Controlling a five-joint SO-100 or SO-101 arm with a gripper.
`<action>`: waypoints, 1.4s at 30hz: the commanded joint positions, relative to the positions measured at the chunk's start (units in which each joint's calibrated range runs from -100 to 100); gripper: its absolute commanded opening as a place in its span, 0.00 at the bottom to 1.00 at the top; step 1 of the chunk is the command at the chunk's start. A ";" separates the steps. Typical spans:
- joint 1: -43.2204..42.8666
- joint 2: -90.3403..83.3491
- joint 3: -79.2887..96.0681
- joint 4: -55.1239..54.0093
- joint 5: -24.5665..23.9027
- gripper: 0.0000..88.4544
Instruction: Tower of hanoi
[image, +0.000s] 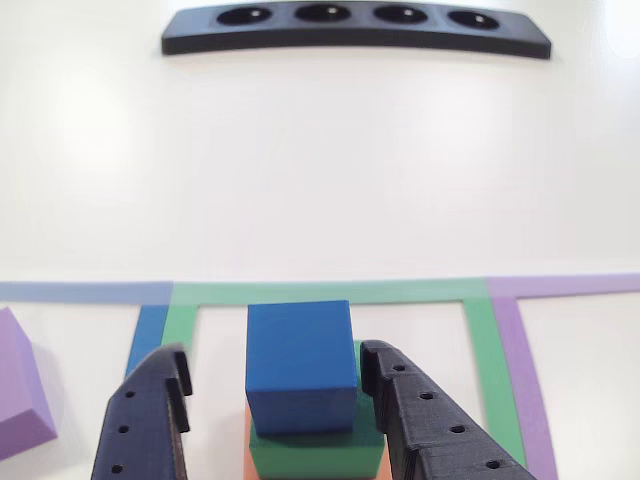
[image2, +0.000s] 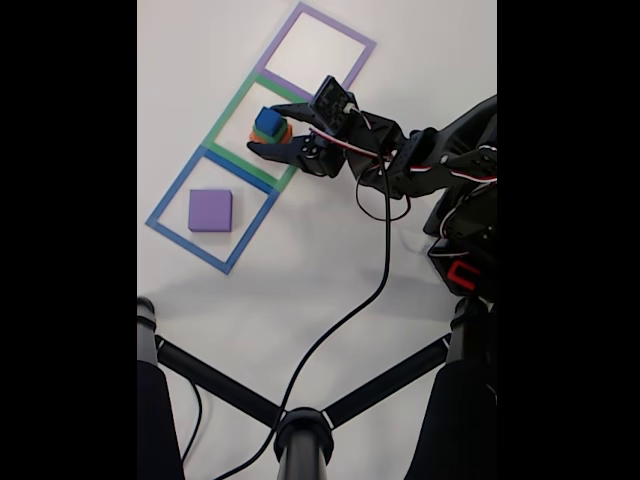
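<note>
The tower of hanoi stands as a stack in the middle green tape square: a dark blue cube (image: 300, 365) (image2: 267, 120) on a green cube (image: 320, 452), with an orange cube (image: 249, 455) underneath showing only at its edges. My gripper (image: 275, 358) (image2: 263, 128) is open, one black finger on each side of the blue cube. A gap shows at the left finger (image: 150, 415). The largest cube, purple (image: 20, 390) (image2: 210, 210), sits alone in the blue tape square.
A black strip with round holes (image: 355, 30) lies across the far table. The purple tape square (image2: 315, 45) holds nothing. The arm's body and a black cable (image2: 385, 250) are on the right in the fixed view. Black stand legs (image2: 300, 430) cross the bottom.
</note>
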 joint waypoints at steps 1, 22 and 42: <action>-0.42 0.08 -1.62 -1.30 0.79 0.14; -1.49 -2.16 -2.80 -0.41 0.79 0.04; -4.92 -34.93 -41.24 79.07 0.79 0.04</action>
